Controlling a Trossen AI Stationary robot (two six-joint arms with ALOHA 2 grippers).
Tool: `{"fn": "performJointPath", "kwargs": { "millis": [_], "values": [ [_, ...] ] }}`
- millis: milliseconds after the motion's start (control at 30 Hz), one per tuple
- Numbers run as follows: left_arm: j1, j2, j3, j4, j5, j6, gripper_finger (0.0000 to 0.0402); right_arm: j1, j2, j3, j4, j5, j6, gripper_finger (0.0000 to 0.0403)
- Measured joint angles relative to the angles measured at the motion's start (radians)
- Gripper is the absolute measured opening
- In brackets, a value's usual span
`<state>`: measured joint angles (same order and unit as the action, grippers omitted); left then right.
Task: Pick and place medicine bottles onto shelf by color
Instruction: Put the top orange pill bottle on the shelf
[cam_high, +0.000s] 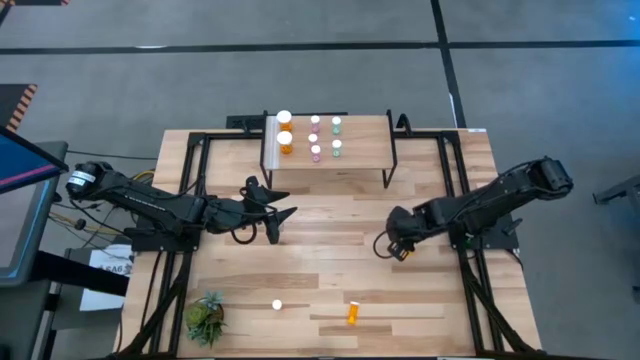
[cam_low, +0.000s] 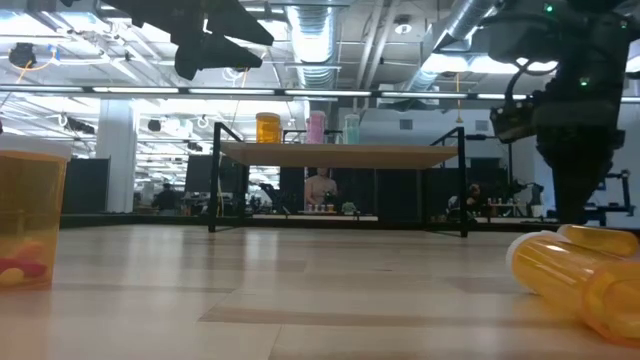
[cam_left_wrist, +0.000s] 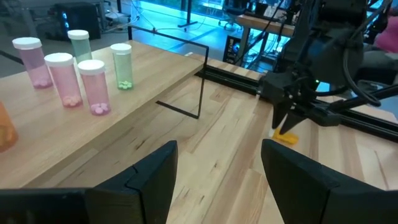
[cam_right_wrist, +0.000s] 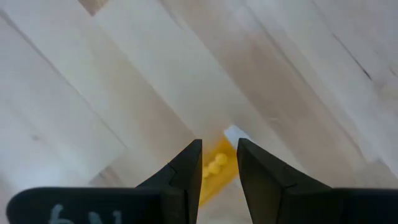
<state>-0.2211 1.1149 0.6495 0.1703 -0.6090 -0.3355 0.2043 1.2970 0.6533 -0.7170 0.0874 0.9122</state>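
Note:
The shelf (cam_high: 350, 160) stands at the table's far side. On its top stand two orange medicine bottles (cam_high: 286, 140), pink ones (cam_left_wrist: 65, 78) and green ones (cam_left_wrist: 122, 64), all upright with white caps. My right gripper (cam_high: 393, 247) hangs right of the table's middle, pointing down, shut on a small orange bottle (cam_right_wrist: 214, 168). My left gripper (cam_high: 275, 215) hovers left of centre, in front of the shelf, open with nothing between its fingers (cam_left_wrist: 152, 180). One bottle (cam_high: 277, 305) stands upright and an orange one (cam_high: 354, 313) lies on its side near the front edge. My right gripper pinches the small orange bottle's body (cam_right_wrist: 211, 177) between its two fingers, coming from above. The white cap (cam_right_wrist: 234, 132) pokes out past the fingertips, and the bottle sits tilted. Its orange end (cam_left_wrist: 286, 137) shows just below the fingers; whether it is clear of the table, I cannot tell.
A small green potted plant (cam_high: 205, 318) sits at the near left corner. Black frame rails (cam_high: 190, 190) run along both sides of the table. Bare wood lies between the shelf and the two front bottles.

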Motion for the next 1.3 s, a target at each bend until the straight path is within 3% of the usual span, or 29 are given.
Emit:
{"fn": "performJointPath", "kwargs": {
  "millis": [267,433,667,967,1100,1300],
  "values": [
    [0.000,0.000,0.000,0.000,0.000,-0.006,0.0220,0.010,-0.002,0.000,-0.039,0.017,0.038,0.0138],
    [0.000,0.000,0.000,0.000,0.008,-0.010,0.0220,0.035,-0.002,0.000,-0.040,-0.037,0.051,0.0195],
    [0.000,0.000,0.000,0.000,0.019,-0.009,0.0220,0.126,-0.002,0.000,-0.071,-0.028,0.161,0.0267],
    [0.000,0.000,0.000,0.000,0.019,-0.009,0.0220,0.262,-0.002,-0.074,0.069,0.112,0.390,0.0270],
    [0.000,0.000,0.000,0.000,0.019,-0.009,0.0220,0.272,-0.001,-0.104,0.140,0.139,0.414,0.0270],
    [0.000,0.000,0.000,0.000,0.019,-0.009,0.0220,0.271,0.001,-0.136,0.113,0.151,0.424,0.0270]
  ]
}}
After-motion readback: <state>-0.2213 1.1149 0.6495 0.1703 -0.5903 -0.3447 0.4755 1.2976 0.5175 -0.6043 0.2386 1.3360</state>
